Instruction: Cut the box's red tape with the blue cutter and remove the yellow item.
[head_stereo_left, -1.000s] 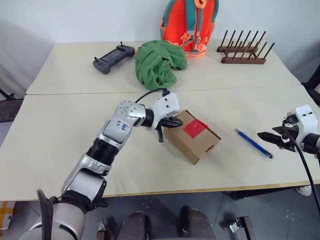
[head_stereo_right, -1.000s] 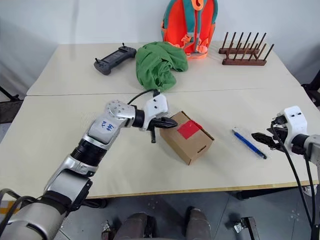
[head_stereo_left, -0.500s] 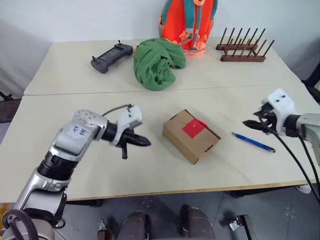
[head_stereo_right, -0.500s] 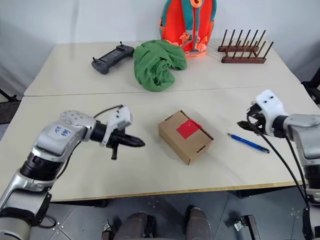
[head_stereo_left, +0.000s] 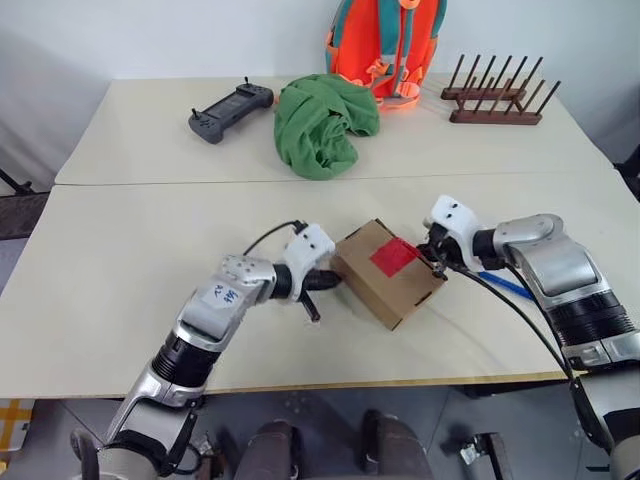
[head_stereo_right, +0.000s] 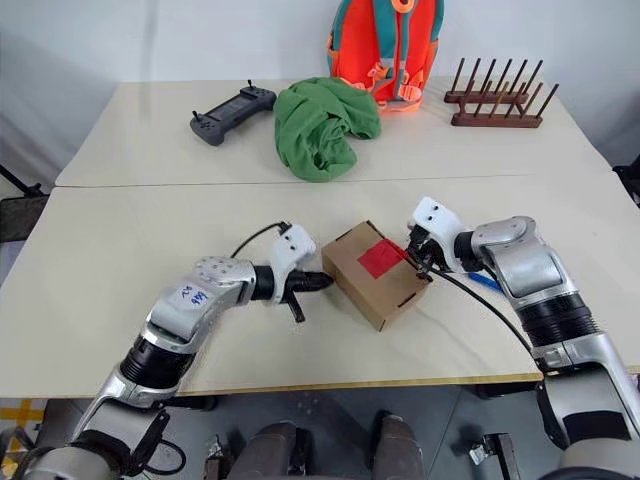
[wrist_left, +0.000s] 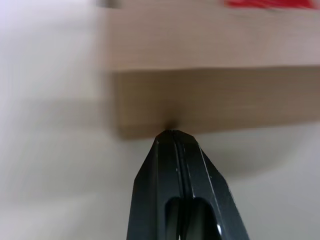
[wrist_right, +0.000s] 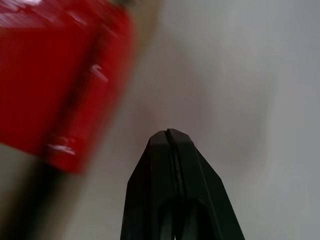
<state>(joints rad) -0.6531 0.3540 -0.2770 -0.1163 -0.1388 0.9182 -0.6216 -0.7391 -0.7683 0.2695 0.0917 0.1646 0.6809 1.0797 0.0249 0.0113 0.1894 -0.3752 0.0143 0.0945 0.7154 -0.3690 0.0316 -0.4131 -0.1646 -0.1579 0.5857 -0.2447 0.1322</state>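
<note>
The brown box (head_stereo_left: 388, 278) lies on the near table, the red tape (head_stereo_left: 393, 256) on its top. My left gripper (head_stereo_left: 335, 281) is shut and empty, with its tip against the box's left side wall (wrist_left: 215, 100). My right gripper (head_stereo_left: 437, 262) is shut on nothing and hovers at the box's right edge, right beside the red tape (wrist_right: 55, 75). The blue cutter (head_stereo_left: 505, 284) lies on the table to the right of the box, partly hidden behind my right forearm. The yellow item is on the floor at the left, beyond the near table's edge.
On the far table sit a green cloth (head_stereo_left: 322, 122), a dark grey controller (head_stereo_left: 230, 108), an orange backpack (head_stereo_left: 385, 45) and a wooden rack (head_stereo_left: 497, 105). A seam (head_stereo_left: 150, 184) runs between the two tables.
My right gripper swung left from beside the cutter to the box's right edge and shut. My left gripper, drawn back half a second ago, is against the box's left side again.
</note>
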